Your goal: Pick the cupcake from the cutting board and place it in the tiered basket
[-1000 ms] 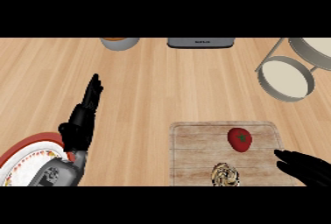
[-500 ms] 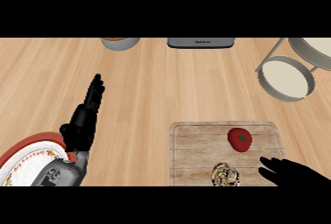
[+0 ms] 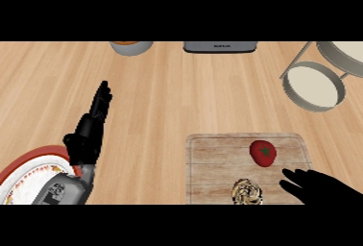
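At the left side of the counter the left hand [image 3: 90, 130] rests open, fingers straight. On the cutting board [image 3: 212, 158], near its lower edge, sits the cupcake [image 3: 247, 191]: probably light and soft, best taken by its sides. The right hand [image 3: 315, 187] hovers beside it, fingers spread.

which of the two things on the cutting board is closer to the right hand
The cupcake, pale and swirled at the cutting board's near edge, just left of the right hand. The red tomato sits farther up.
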`<state>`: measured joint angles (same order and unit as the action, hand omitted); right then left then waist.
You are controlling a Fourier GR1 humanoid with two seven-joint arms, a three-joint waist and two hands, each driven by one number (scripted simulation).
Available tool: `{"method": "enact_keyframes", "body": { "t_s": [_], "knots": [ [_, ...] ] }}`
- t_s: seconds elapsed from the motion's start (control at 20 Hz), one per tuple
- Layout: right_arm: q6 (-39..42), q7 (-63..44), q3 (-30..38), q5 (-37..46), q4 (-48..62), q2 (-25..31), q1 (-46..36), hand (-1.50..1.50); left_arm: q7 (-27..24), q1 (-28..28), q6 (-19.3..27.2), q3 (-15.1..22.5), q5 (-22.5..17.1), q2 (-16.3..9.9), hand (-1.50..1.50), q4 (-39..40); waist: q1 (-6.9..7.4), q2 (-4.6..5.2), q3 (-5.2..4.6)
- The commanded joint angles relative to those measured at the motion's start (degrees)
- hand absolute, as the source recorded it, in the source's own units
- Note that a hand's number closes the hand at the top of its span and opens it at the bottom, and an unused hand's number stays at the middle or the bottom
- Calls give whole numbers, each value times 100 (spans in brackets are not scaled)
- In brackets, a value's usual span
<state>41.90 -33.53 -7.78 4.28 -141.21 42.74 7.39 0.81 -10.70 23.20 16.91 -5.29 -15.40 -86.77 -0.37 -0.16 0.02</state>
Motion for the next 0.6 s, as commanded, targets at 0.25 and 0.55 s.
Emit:
{"method": "enact_keyframes", "body": {
  "t_s": [0.25,0.55],
  "knots": [
    [53,285,-795,1666,-394,-141,-377,-150,-82,119,-263,-200,-83,-54,0,-42,35,-6,2],
    [-271,323,-909,2088,228,-182,-642,-150,-155,63,-142,-87,95,234,0,158,11,6,3]
  ]
}}
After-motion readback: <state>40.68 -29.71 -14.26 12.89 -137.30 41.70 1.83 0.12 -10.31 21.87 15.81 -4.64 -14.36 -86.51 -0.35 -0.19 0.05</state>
